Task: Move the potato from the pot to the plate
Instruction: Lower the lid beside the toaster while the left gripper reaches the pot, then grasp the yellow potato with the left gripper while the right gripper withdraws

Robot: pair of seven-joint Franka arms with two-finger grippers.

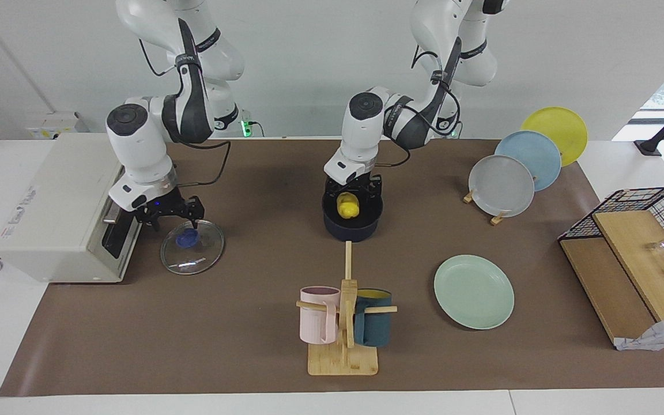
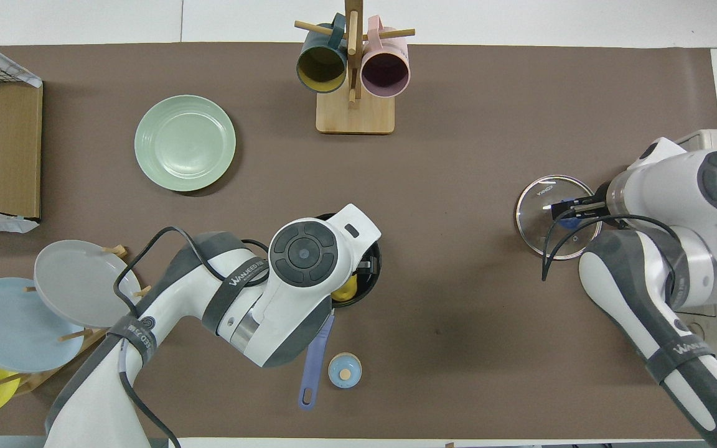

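Hanging directly over the potato point(image 1: 347, 206) in the pot point(image 1: 352, 226) at frame centre, the left gripper point(image 1: 353, 192) stands open around it; the right gripper point(image 1: 169, 214), also open, is rising away from the glass lid point(image 1: 192, 248).

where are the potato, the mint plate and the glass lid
potato point(image 1: 347, 206), facing view, its yellow top inside the pot
mint plate point(image 1: 474, 291), facing view, its flat centre
glass lid point(image 1: 192, 254), facing view, its clear dome below the blue knob
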